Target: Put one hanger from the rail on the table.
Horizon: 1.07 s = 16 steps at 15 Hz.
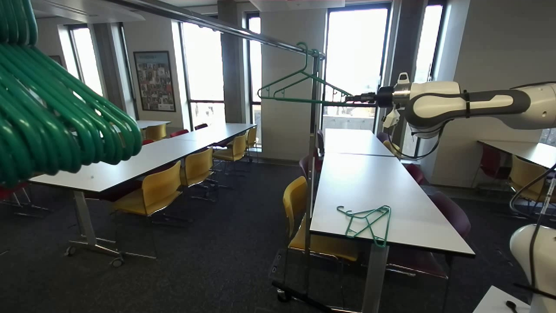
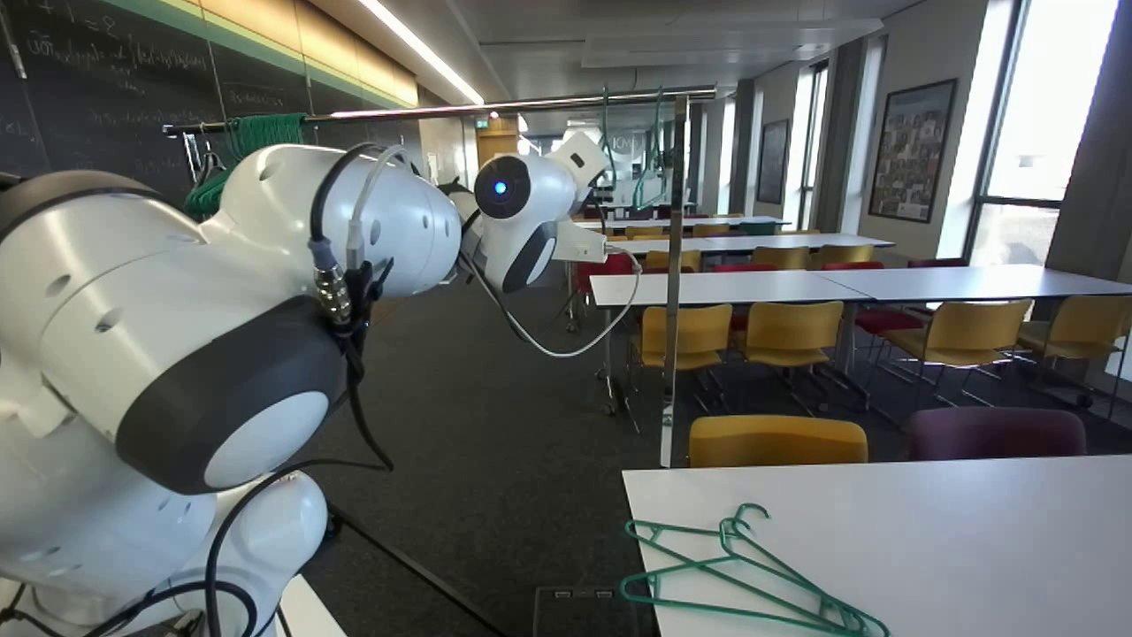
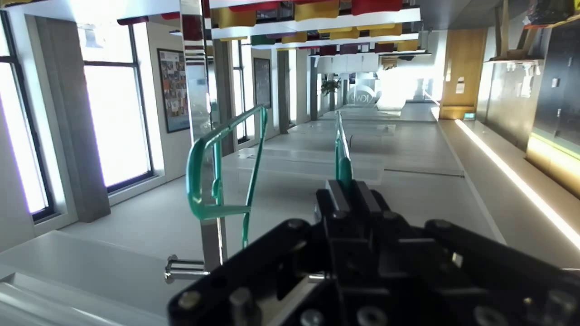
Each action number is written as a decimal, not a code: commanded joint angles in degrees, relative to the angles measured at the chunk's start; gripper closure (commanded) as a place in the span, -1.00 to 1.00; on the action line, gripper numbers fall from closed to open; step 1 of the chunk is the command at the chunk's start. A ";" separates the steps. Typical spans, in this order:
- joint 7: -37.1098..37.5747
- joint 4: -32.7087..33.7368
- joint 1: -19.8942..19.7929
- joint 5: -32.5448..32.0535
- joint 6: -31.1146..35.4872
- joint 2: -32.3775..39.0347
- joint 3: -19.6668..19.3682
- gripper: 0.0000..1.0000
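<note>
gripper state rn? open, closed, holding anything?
Gripper: closed, holding a green hanger by one end.

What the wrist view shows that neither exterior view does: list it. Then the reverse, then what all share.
Wrist view only: a close-up of the end effector with a thin green triangular hanger between its fingertips, plus apparently a leafy plant.
Exterior views only: the white robot arm, overlapping green hangers on a white rectangular table, and a bunch of green hangers on the long grey metal rail.
Shared: the rail itself, framed photo poster, yellow chairs.
</note>
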 commanded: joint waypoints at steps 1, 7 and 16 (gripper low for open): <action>1.79 1.60 -0.53 -2.19 0.52 -1.36 3.54 0.96; 3.17 -3.82 -13.20 -2.20 -2.72 -3.70 12.58 0.96; 2.09 -17.76 -38.02 0.46 -16.05 -12.54 22.20 0.96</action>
